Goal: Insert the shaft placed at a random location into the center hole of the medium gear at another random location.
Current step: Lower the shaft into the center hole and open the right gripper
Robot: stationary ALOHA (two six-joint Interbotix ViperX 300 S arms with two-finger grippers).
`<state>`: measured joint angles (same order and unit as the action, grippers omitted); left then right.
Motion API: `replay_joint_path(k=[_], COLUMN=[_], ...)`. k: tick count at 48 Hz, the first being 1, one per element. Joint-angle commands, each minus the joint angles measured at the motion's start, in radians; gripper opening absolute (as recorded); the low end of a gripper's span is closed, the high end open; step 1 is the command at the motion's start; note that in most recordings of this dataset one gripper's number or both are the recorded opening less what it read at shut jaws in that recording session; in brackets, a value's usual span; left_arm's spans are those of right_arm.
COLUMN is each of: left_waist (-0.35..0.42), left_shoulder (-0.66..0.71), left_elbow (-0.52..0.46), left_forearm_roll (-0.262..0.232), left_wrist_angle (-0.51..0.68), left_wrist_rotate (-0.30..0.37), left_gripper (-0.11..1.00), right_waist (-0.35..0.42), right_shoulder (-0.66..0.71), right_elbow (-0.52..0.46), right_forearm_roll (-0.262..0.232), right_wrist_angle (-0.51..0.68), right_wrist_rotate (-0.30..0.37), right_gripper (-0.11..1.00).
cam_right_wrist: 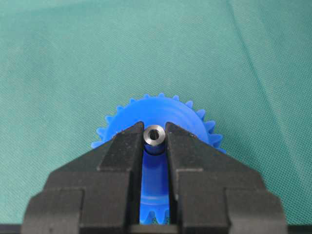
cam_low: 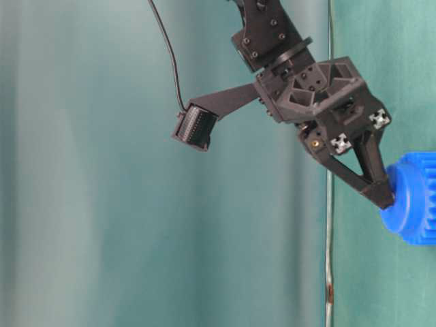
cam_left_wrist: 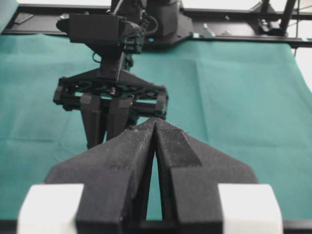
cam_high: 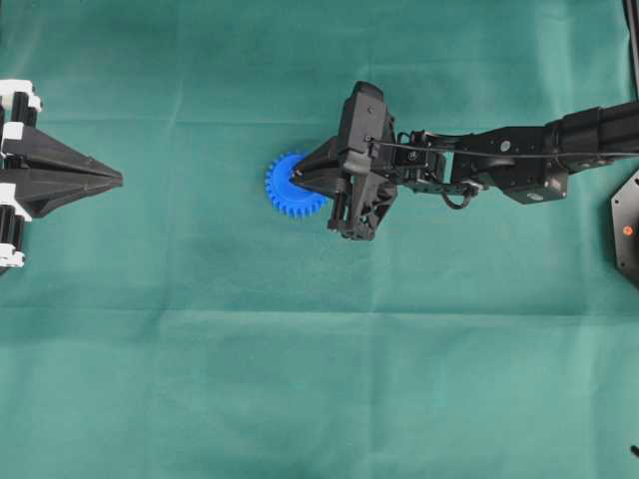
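**Shaft pinched over the gear hub, left arm parked**

Landmark for all positions: the medium gear (cam_high: pixel 293 186), lying flat on the green cloth (cam_high: pixel 300 379).

Far left of the gear, well apart from it: my left gripper (cam_high: pixel 118 180). It sits at the left edge of the overhead view, tip pointing toward the gear. From the left wrist camera its two fingers (cam_left_wrist: pixel 127 156) meet at the tips with only a thin slit lower down, so I record it as closed, with nothing between the pads. It touches neither the gear nor the shaft.

At the gear: bright blue, toothed rim visible on its left side from overhead; its right part lies under my right gripper (cam_high: pixel 298 178). In the right wrist view the teeth fan out beyond my fingertips and the raised hub lies directly under them.

On the gear, at its middle: the shaft (cam_right_wrist: pixel 155 134). I see its round silver-grey end with a dark centre, clamped between my right fingers (cam_right_wrist: pixel 122 146), which stand narrow, a pin's width apart. The shaft's lower part runs down toward the hub; I cannot tell how far it sits in the centre hole, which is hidden beneath it.

The table-level view shows my right fingertip against the hub.

Right of the gear: my right arm (cam_high: pixel 519 160) stretches away to the right edge of the overhead view.
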<state>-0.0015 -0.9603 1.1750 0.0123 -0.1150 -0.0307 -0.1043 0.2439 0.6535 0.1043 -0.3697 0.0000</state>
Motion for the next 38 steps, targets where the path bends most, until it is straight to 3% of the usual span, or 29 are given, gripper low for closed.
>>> replay_joint_path(k=[1,14,17,28,31,38], left_waist=[0.003,0.003,0.003,0.003,0.003,0.003], left_shoulder=[0.008,0.008,0.008,0.008,0.008,0.008], left_elbow=[-0.02,-0.02,-0.02,-0.018,-0.018,-0.018], left_forearm_roll=[0.002,0.002,0.002,0.002,0.002,0.002], left_wrist_angle=[-0.005,-0.006,-0.005,0.0,0.003,0.003], left_wrist_rotate=[0.0,0.0,0.0,0.0,0.0,0.0], left_gripper=[0.0,0.0,0.0,0.0,0.0,0.0], right_waist=[0.011,0.011,0.011,0.011,0.012,0.012], right_shoulder=[-0.015,-0.015,-0.015,-0.015,-0.015,-0.017], right_elbow=[-0.023,-0.023,-0.023,-0.023,-0.021,-0.023], right_forearm_roll=[0.003,0.015,0.017,0.017,0.015,0.017], right_wrist_angle=[-0.015,-0.014,-0.014,-0.015,-0.017,-0.017], right_wrist_rotate=[0.018,0.018,0.018,0.018,0.018,0.018], right_gripper=[0.13,0.16,0.24,0.83,0.87,0.83])
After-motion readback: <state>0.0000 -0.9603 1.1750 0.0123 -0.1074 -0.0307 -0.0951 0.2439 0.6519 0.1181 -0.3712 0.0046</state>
